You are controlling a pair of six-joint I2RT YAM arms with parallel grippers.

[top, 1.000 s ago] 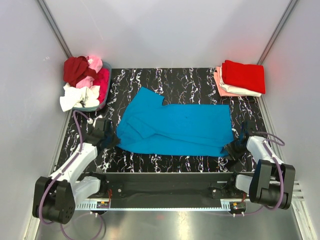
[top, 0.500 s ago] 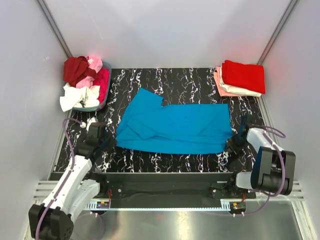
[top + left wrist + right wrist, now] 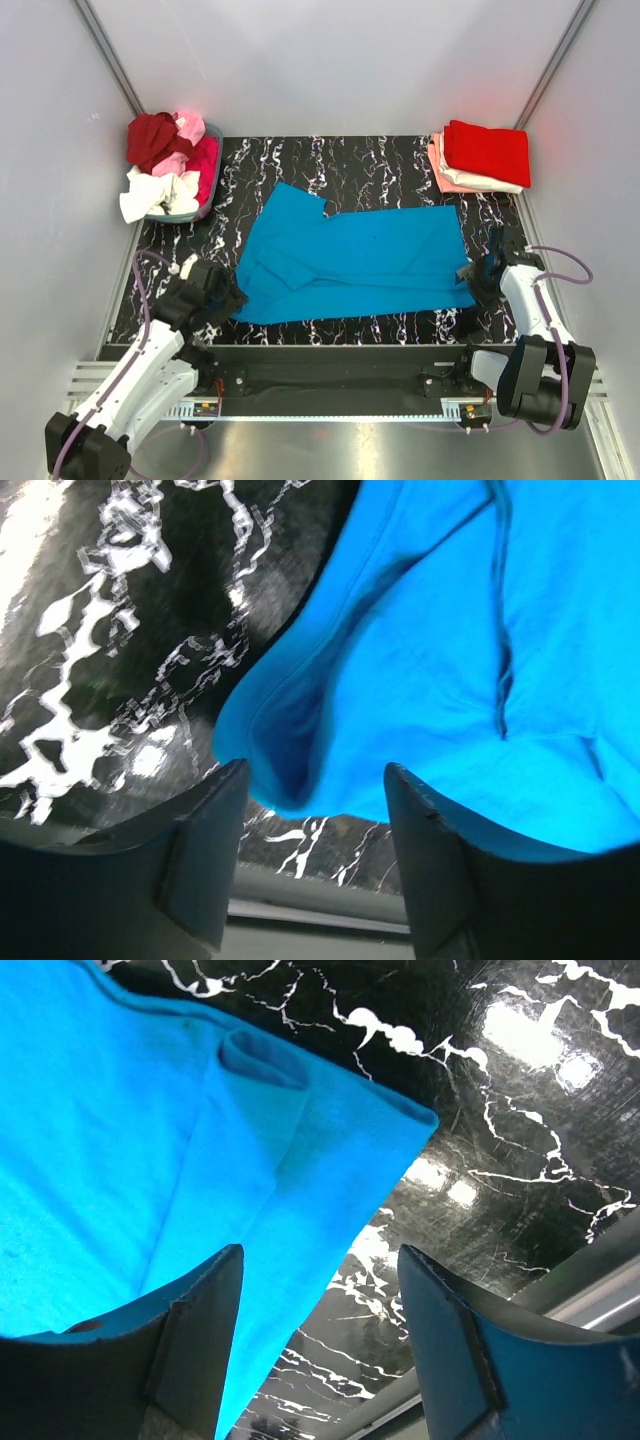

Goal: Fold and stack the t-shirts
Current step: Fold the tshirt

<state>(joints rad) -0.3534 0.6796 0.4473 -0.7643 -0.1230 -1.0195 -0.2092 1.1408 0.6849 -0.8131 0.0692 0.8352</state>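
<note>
Red, pink and white t-shirts (image 3: 168,165) heap at the table's (image 3: 380,160) far-left corner. Left claw (image 3: 315,772), spread, straddles the blue t-shirt's (image 3: 370,255) near-left edge. The shirt lies flat mid-table. Right claw (image 3: 320,1252), spread, sits at its near-right corner. Folded stack (image 3: 487,153): far-right corner.

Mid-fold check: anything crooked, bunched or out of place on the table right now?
The blue t-shirt lies skewed, its left end bunched into overlapping folds and its near-left corner curled over by the left hand. At the far left, a white shirt spills over the basket rim.
</note>
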